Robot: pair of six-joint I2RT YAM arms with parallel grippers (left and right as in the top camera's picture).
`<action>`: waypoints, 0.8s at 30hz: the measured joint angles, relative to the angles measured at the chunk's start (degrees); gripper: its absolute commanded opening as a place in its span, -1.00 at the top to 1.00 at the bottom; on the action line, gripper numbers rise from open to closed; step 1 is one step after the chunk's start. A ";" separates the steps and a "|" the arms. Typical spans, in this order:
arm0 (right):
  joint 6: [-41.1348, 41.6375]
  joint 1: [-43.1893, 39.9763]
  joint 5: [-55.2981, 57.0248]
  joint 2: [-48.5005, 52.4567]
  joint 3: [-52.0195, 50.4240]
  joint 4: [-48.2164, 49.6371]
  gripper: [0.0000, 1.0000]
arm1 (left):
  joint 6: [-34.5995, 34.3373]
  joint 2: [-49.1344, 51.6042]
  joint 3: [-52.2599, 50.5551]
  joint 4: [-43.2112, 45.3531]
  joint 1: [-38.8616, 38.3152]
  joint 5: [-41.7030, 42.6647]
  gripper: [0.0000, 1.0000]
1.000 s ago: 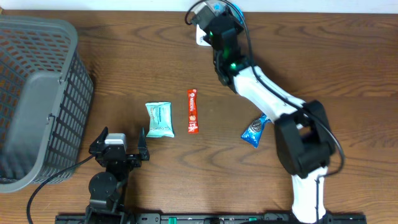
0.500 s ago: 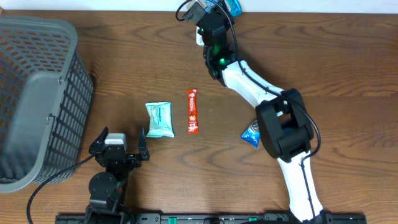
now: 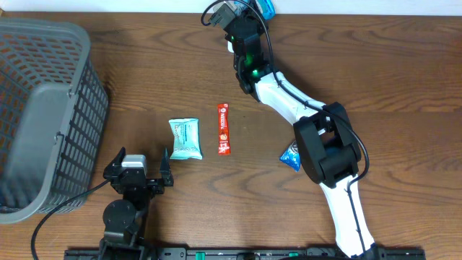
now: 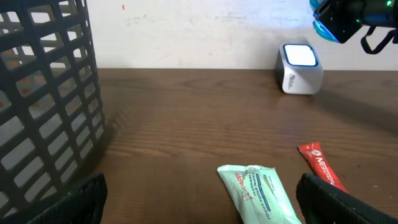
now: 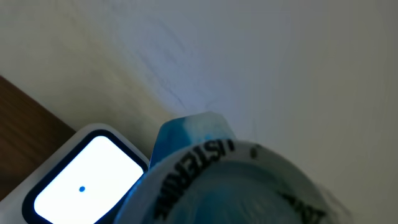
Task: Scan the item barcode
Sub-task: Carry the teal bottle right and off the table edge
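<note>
At the far edge of the brown wooden table (image 3: pixel 375 65), the right gripper (image 3: pixel 254 11) is clamped on a blue Listerine bottle, held aloft close to the white box scanner (image 4: pixel 299 68) with its lit window; near the front edge, the left gripper (image 3: pixel 141 160) sits with jaws wide apart, near a pale green wrapped packet (image 3: pixel 184 137).

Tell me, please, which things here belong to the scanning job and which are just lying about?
In the job: held blue Listerine bottle, scanner.
Lying about for now: green packet, red stick, blue packet, basket.
</note>
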 measured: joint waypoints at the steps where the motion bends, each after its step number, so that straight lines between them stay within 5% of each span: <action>1: 0.07 0.00 -0.13 0.00 0.00 0.39 0.41 | 0.00 0.00 0.00 0.00 0.00 0.00 -0.96; 24: -6.45 1.44 5.77 9.11 5.14 6.84 0.45 | 0.00 0.00 0.00 0.00 0.00 0.00 -0.96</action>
